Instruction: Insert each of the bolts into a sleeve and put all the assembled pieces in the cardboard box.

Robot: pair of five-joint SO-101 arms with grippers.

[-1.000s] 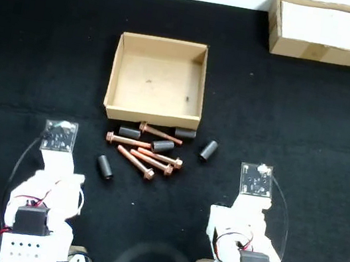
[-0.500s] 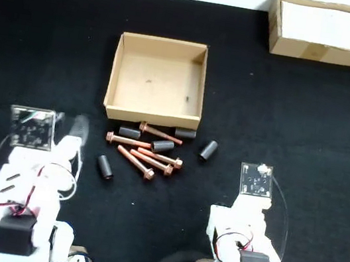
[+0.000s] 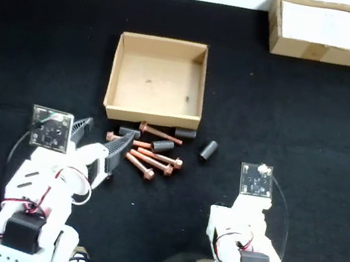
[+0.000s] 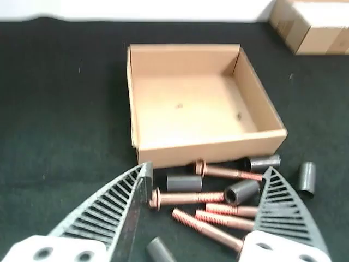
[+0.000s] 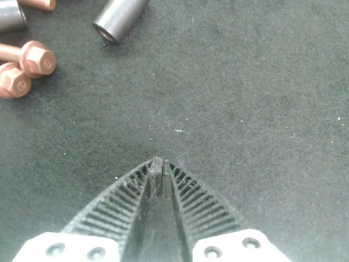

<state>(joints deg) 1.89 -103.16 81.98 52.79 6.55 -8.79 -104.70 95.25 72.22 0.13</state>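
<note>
The counter is surfaced in black, matt, felt-like cloth with fine fibres. The bolts are made of copper-coloured metal with a dull sheen and rough threaded shanks. The sleeves are finished smooth, dark grey and faintly glossy. The cardboard box is left as plain, matt brown board. The right tool is formed of dark, ribbed, matt plastic.

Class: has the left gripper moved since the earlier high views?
Yes. The left gripper has swung forward toward the cardboard box, jaws open near the bolts.
</note>
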